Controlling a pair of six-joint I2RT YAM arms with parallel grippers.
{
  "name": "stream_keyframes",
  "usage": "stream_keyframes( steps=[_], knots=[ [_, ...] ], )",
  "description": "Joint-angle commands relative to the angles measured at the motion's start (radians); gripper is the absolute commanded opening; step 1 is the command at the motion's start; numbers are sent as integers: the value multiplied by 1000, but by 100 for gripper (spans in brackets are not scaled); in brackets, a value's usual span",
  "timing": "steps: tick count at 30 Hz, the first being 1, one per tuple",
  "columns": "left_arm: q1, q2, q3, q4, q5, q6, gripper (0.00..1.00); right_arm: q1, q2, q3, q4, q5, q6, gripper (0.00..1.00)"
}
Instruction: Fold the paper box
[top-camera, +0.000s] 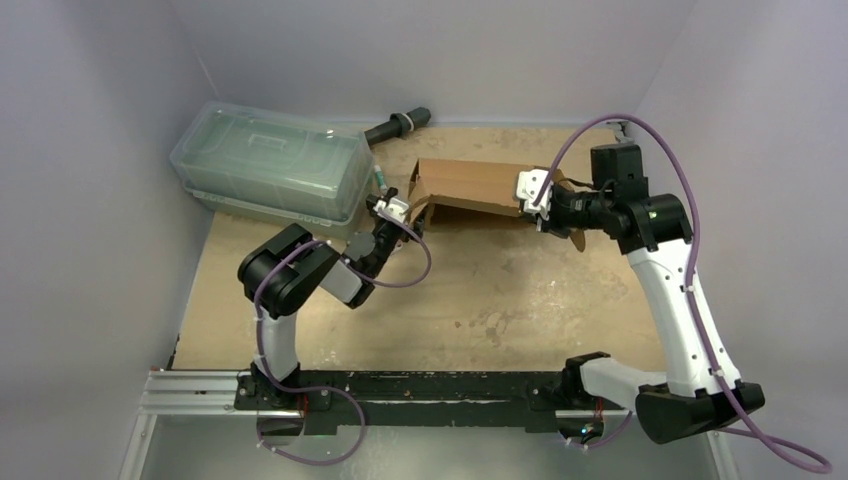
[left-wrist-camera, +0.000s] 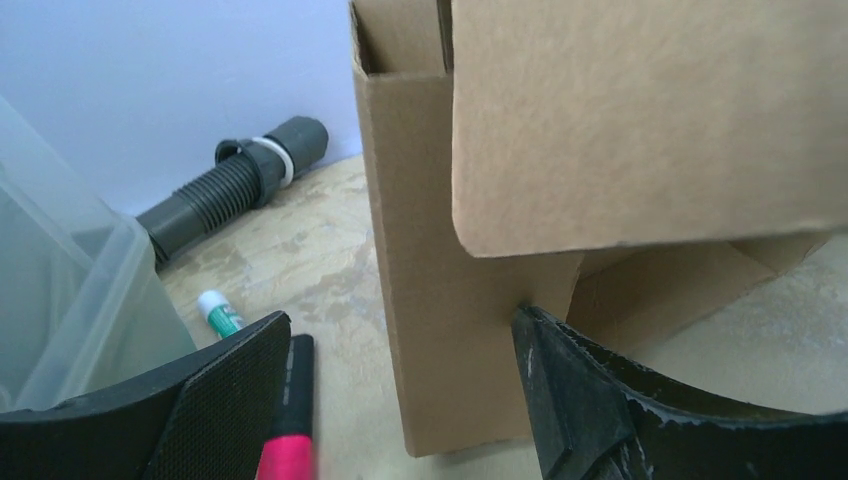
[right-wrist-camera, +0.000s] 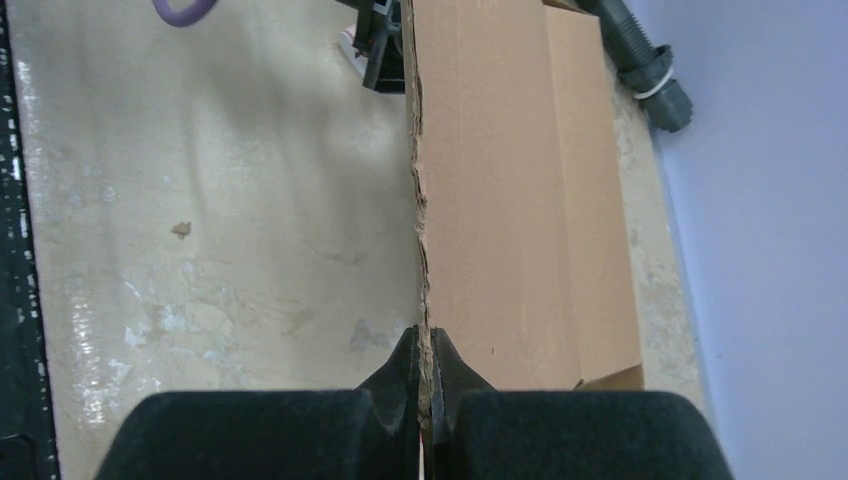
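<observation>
The paper box (top-camera: 465, 186) is a brown cardboard piece standing partly formed at the back middle of the table. My right gripper (top-camera: 537, 200) is shut on its right end; in the right wrist view (right-wrist-camera: 426, 375) the two fingertips pinch the raw edge of a cardboard panel (right-wrist-camera: 510, 200). My left gripper (top-camera: 397, 210) sits at the box's left end, open. In the left wrist view (left-wrist-camera: 400, 385) an upright side flap (left-wrist-camera: 450, 290) stands between the fingers, the right finger (left-wrist-camera: 560, 390) touching its edge, the left pad (left-wrist-camera: 230, 400) apart from it.
A clear greenish lidded container (top-camera: 270, 165) stands at the back left, close to my left arm. A grey ribbed tube (top-camera: 398, 125) lies against the back wall. A pink-and-black marker (left-wrist-camera: 290, 420) and a green-white glue stick (left-wrist-camera: 218, 312) lie by the left finger.
</observation>
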Motion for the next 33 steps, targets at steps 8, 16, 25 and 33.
stream_keyframes(
  steps=[8,16,25,33],
  knots=[
    [-25,109,48,277,-136,-4,73,35,-2,-37,5,-63,54,0],
    [-27,115,78,277,-149,-46,54,49,3,-54,15,-67,65,0],
    [-26,82,54,279,38,-71,73,55,17,-26,7,-77,98,0],
    [5,37,12,279,59,-201,74,58,33,-24,101,-45,300,0]
  ],
)
